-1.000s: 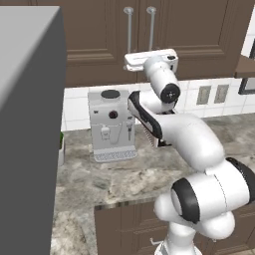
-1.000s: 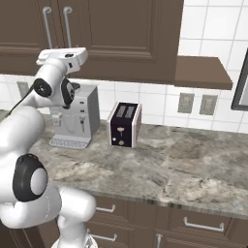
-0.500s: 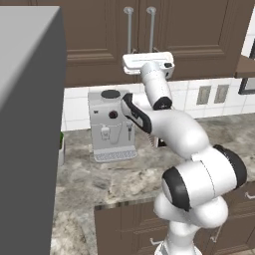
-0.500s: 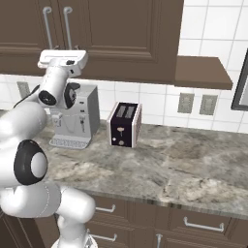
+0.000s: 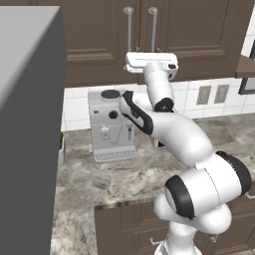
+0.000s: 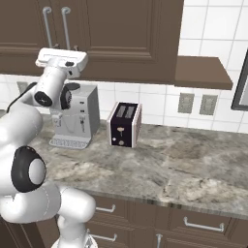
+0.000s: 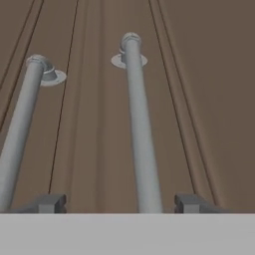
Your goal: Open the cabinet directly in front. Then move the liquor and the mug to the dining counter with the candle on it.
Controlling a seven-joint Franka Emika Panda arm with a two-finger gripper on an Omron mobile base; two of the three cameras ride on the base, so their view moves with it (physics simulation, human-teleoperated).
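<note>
cabinet: the cabinet [image 5: 99, 45] is sitting across the top of both base views, its left door closed and its right door slightly ajar, so the liquor and the mug are presumably waiting behind them – a guess, since nothing inside is showing.

handles: the right handle [image 7: 141, 134] is running up the middle of the hand view, the left handle [image 7: 20, 129] slanting along the left edge; both are standing off the door face on round mounts, leaving a gap behind the bar for a finger.

tool: the tool [image 7: 119, 203] is standing wide, its two dark tips straddling the right handle at the bottom centre of the hand view, with a clear gap on either side – nothing is being gripped yet.

arm: the arm is reaching up from the lower right of the left base view, the hand [image 5: 150, 62] sitting level at the lower end of the handles, likely so the fingers meet the vertical bar squarely.

step: I am judging this as lining up for a grasp on the right door's handle, with the door already pulled slightly open.

room: the two handles are sitting close beside the door seam, so the inner finger is getting little spare room there.

swing: the right door is likely hinging at its outer edge and sweeping out toward the robot, over the surface [image 6: 160, 164].

below: the coffee machine [image 5: 112, 127] and the toaster [image 6: 125, 124] are standing under the cabinet's bottom edge, apparently below the door's path.
</note>
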